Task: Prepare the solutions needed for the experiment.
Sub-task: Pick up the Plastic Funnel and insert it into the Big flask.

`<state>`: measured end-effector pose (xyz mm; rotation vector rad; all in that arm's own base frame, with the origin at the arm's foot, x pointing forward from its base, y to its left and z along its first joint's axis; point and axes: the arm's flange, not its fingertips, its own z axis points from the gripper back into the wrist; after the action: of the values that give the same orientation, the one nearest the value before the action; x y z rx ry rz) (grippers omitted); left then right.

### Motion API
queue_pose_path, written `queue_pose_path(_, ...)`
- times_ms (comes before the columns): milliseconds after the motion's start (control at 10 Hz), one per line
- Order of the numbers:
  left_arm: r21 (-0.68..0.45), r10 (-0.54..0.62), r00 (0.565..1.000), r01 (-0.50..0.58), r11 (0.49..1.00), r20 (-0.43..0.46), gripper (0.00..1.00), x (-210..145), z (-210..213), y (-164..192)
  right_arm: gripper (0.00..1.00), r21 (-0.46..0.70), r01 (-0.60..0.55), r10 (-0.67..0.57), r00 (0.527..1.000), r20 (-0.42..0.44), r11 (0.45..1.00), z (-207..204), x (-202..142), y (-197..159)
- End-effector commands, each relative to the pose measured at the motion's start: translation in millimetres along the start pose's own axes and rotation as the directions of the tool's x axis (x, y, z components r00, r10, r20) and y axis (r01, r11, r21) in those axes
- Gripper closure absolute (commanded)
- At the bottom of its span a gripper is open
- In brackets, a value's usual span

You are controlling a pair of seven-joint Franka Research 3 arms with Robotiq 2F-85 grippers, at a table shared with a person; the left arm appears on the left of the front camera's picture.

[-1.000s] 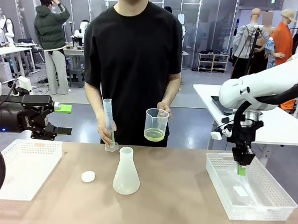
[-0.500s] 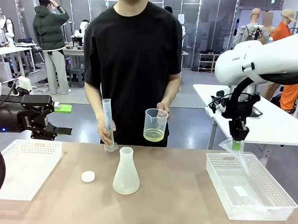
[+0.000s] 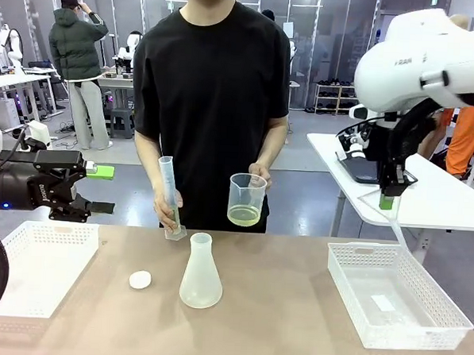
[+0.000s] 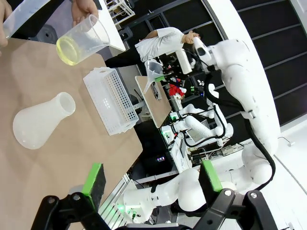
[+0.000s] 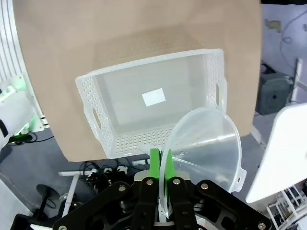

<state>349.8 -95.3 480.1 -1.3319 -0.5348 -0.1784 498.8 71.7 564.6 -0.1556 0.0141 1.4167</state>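
At the right side of the table, your right gripper point(image 3: 388, 203) is clamped on the rim of a clear funnel point(image 3: 394, 227) and holds it high above the right basket point(image 3: 388, 335). The right wrist view shows the two pads pressed together on the thin funnel wall point(image 5: 206, 143). I judge the step in hand to be bringing the funnel to the conical flask point(image 3: 201, 273), which stands near the middle of the table with its mouth free.

The next move calls for a carry to the left and then a lowering with the stem straight over the narrow neck. The flask is light and could tip if the stem pushes it sideways.

At the left, your left gripper point(image 3: 101, 189) hangs over the left basket point(image 3: 59, 225) with its fingers spread and nothing between them.

The solutions point(image 3: 244, 216) lie as a shallow yellow-green layer in the beaker point(image 3: 248, 195), which one hand point(image 3: 259, 172) of the person grasps at the far edge. The other hand point(image 3: 168, 202) grasps a graduated cylinder point(image 3: 170, 188); I cannot tell whether it holds liquid. The flask looks empty. A white stopper point(image 3: 140, 280) lies just left of it.
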Motion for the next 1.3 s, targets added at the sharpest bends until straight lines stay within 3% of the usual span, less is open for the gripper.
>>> queue_pose_path(0,-0.021,0.019,1.0,-0.019,1.0,0.015,0.0,0,-3,-3,1.0,-0.053,0.036,-0.036,0.999,0.011,0.998,-14,-5,21)
queue_pose_path(100,-0.021,0.019,1.0,-0.019,1.0,0.015,0.0,0,-3,-3,1.0,-0.003,0.056,-0.056,0.997,0.059,0.998,-20,-11,18)
queue_pose_path(200,-0.021,0.019,1.0,-0.019,1.0,0.015,0.0,0,-3,-3,1.0,-0.031,0.005,-0.005,1.0,0.008,1.0,6,-3,12)
queue_pose_path(600,-0.021,0.019,1.0,-0.019,1.0,0.015,0.0,0,-3,-3,0.97,-0.031,0.007,-0.007,1.0,0.021,1.0,2,-5,17)
queue_pose_path(700,-0.021,0.019,1.0,-0.019,1.0,0.015,0.0,0,-3,-3,0.97,-0.109,-0.104,0.112,0.992,0.064,0.989,3,13,15)
queue_pose_path(800,-0.021,0.019,1.0,-0.019,1.0,0.015,0.0,0,-3,-3,0.97,-0.199,-0.217,0.228,0.973,0.031,0.955,14,44,18)
queue_pose_path(1200,-0.021,0.019,1.0,-0.019,1.0,0.015,0.0,0,-3,-3,0.97,-0.469,-0.41,0.501,0.862,0.082,0.782,60,143,43)
